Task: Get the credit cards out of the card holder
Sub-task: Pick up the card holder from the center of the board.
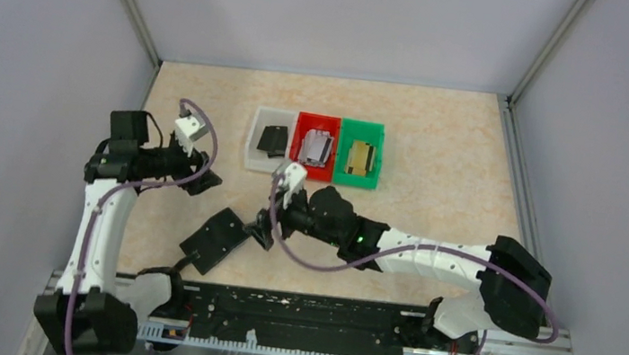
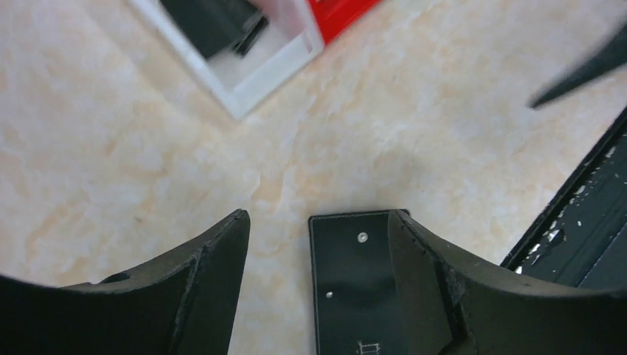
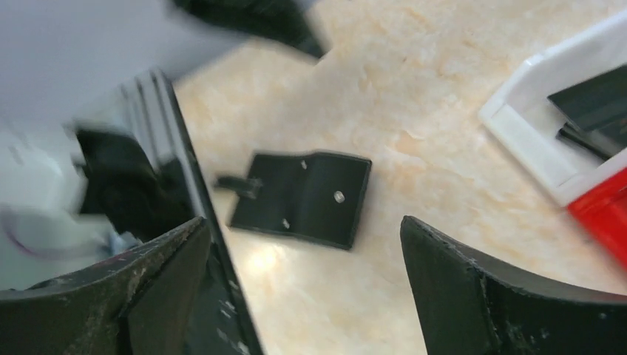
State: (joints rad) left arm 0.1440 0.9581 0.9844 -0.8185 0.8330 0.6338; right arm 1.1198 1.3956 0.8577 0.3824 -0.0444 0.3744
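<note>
Top external view: a beige marbled surface sits inside pale grey walls with metal posts at the far corners. White, red and green bins stand touching in a row toward the far side. The bins hold the cards: black in white, silvery in red, gold in green. The holder lies open on the surface near the front rail, apart from the bins. The right jaws hang just beside its right edge; the left jaws hang farther back, left of the white bin.

Left wrist view: the left jaws are spread, pinching nothing. One end of the holder shows flat on the marbled surface between the fingers, close to the right one. A corner of the white bin and a bit of the red one lie beyond.

Right wrist view: the right jaws stand wide apart and empty above the holder, which lies unfolded beside the rail, strap tab pointing at it. Black cards rest in the white bin at right.
</note>
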